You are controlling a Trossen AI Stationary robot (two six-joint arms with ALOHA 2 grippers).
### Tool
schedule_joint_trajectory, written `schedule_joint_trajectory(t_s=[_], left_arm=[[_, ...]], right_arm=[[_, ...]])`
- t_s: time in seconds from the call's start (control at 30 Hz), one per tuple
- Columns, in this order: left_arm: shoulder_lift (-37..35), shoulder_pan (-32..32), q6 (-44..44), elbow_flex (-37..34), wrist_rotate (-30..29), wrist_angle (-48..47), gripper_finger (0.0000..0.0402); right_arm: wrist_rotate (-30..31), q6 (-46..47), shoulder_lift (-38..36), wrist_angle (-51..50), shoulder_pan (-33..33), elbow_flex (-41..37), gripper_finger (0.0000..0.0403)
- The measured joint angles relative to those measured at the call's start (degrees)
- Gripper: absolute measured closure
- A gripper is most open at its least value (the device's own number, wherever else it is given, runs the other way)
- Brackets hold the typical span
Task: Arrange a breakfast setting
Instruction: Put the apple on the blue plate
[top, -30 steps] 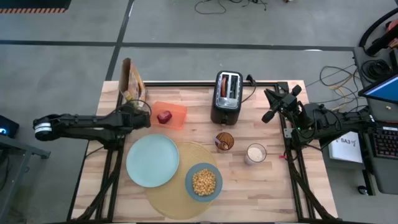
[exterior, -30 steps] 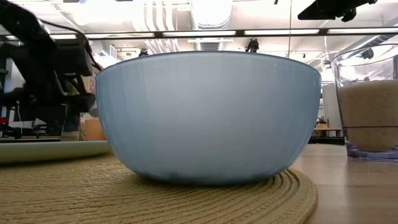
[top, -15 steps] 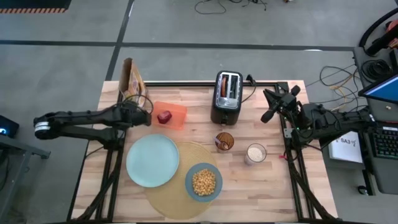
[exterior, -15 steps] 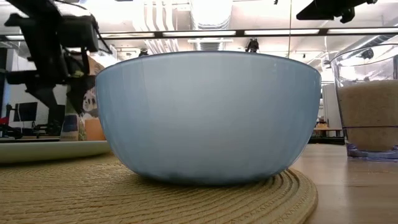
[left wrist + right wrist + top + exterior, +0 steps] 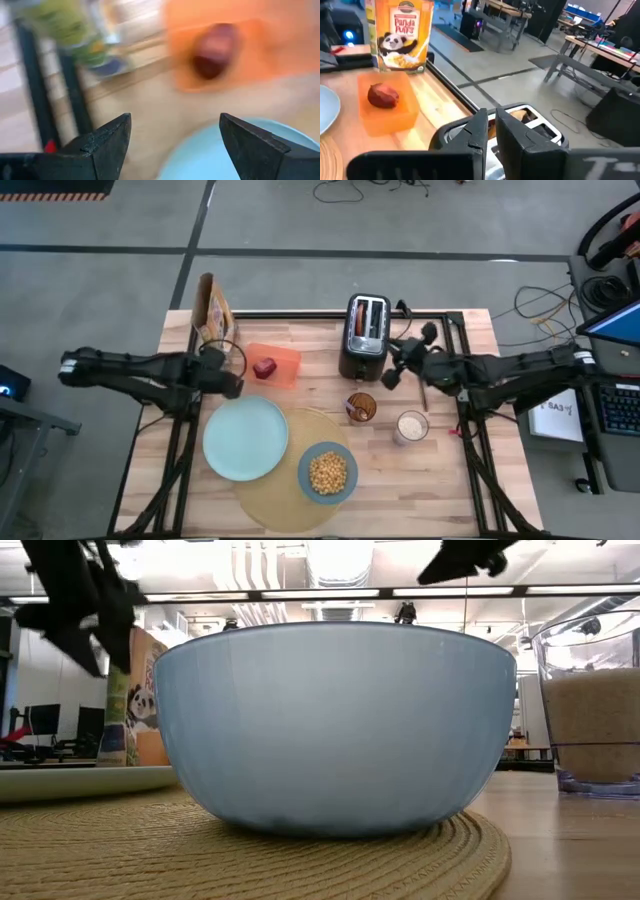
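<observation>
The wooden table [image 5: 440, 480] carries a round tan placemat [image 5: 275, 502], lying beyond the left gripper [image 5: 228, 383] toward the table's front edge. On the placemat's left part rests the pale blue plate [image 5: 245, 438], just below that gripper in the high view. The smaller blue bowl [image 5: 327, 472] sits on the placemat's right part, holding yellow cereal [image 5: 328, 471], well apart from both grippers. The black toaster [image 5: 364, 336] stands just beside the right gripper [image 5: 397, 368], on its left, with something tan in a slot. An orange box [image 5: 274, 365] holds the red apple [image 5: 264, 368], just right of the left gripper. A panda cereal carton [image 5: 212, 310] stands behind the left gripper, at the table's back left corner. A glass of pale grains [image 5: 410, 426] and a smaller glass of brown pieces [image 5: 361, 407] stand in front of the right gripper.

The left gripper's fingers [image 5: 107, 142] are spread wide, holding nothing. The right gripper's fingers [image 5: 480, 131] are pressed together, empty.
</observation>
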Motion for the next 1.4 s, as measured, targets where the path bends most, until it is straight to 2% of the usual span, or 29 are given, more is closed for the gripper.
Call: schedule_joint_trajectory(t_s=[0.1, 0.23, 0.33, 0.43, 0.57, 0.7, 1.03, 1.23, 1.4], left_arm=[[-0.03, -7.87, 5.04, 3.15, -3.47, 3.65, 0.0118], [0.09, -17.7, 15.66, 6.04, -9.17, 14.23, 0.0118], [1.12, -19.88, 22.2, 7.25, -13.74, 20.68, 0.0118], [2.79, -18.95, 29.07, 7.46, -13.87, 24.08, 0.0121], [5.68, -14.75, 35.4, 7.52, -8.1, 25.52, 0.0131], [9.21, -8.7, 41.39, 7.53, -2.29, 26.89, 0.014], [17.37, 12.17, 58.94, 7.46, 12.23, 27.93, 0.0161], [23.58, 25.59, 64.1, 7.44, 17.71, 27.99, 0.0165], [30.1, 31.75, 62.37, 9.47, 18.78, 27.19, 0.0164]], right_arm=[[-0.34, 0.21, 5.02, -1.89, -0.92, 6.62, 0.0376], [-0.37, -0.28, 12.63, -11.29, -1.86, 15.99, 0.0376], [-0.72, -0.03, 17.32, -19.21, -1.9, 21.96, 0.0376], [-0.31, 0.33, 19.8, -24.34, -1.89, 26.51, 0.0376], [-0.47, 1.55, 21.26, -28.01, -1.92, 27.96, 0.0376], [-0.36, 3.76, 19.27, -30.25, -1.87, 26.69, 0.0376], [-0.28, 9.48, 11.92, -29.28, -1.89, 17.75, 0.0376], [0.08, 9.73, 6.05, -21.58, -1.91, 9.53, 0.0376], [0.06, 7.48, 1.02, -14.57, -1.91, 3.56, 0.0376]])
